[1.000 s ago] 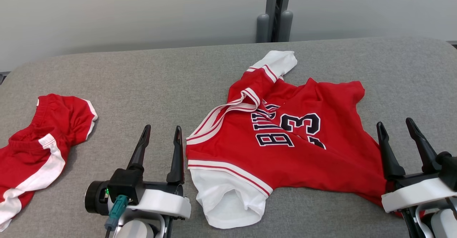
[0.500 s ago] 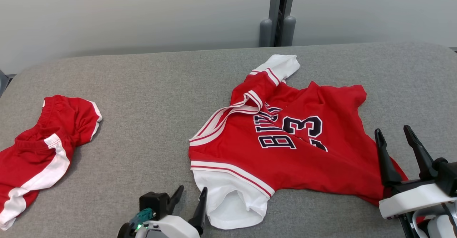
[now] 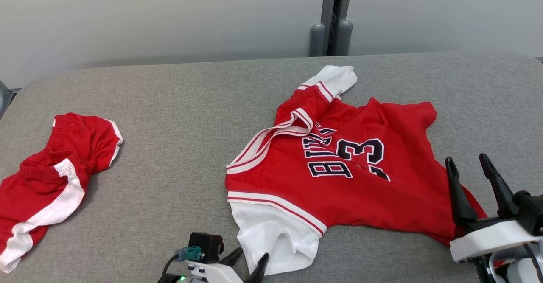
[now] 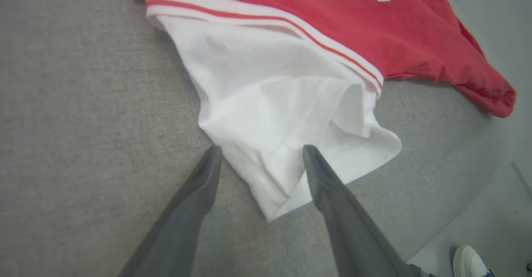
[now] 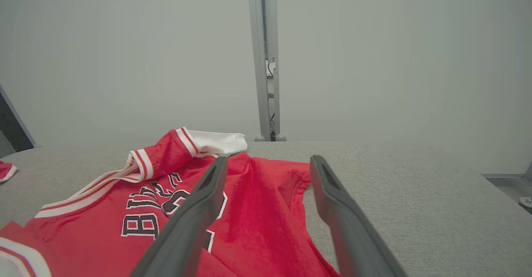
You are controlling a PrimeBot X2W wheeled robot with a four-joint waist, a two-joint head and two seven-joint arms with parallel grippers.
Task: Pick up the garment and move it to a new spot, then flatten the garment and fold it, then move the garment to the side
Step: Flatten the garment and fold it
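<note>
**Red jersey spread on the grey table, both grippers open at its near edge**

Head view: a red jersey (image 3: pixel 339 177) lies face up and rumpled on the grey table (image 3: pixel 178 105). It carries dark, white-edged lettering and the number 3 (a crease hides the next digit). Red-and-white striped bands trim the neckline and the shoulders. Its white near sleeve (image 3: pixel 271 236) sticks out of the jersey's near-left corner, and its white far sleeve (image 3: pixel 335 77) lies at the jersey's far edge. The left gripper (image 3: pixel 253 253) sits just beside the near sleeve's cuff, jaws apart. The right gripper (image 3: pixel 466 159) stands over the jersey's near-right corner, jaws also apart and empty. Red shorts (image 3: pixel 46 181) with a white stripe lie well to the left of the jersey.

Left wrist view: the left gripper (image 4: pixel 262 148) straddles the corner of the near sleeve's cuff (image 4: pixel 270 115). One finger lies on bare table just beside the cloth and the other over the cloth, so the cuff's corner sits between the open jaws. The jersey's red body (image 4: pixel 374 32) lies beyond the sleeve. A pale shoe (image 4: pixel 467 260) shows past the table edge.

Right wrist view: the right gripper (image 5: pixel 270 160) points across the jersey (image 5: pixel 257 210), fingers spread wide, with red cloth visible between them. I cannot tell whether the fingers touch the cloth.
</note>
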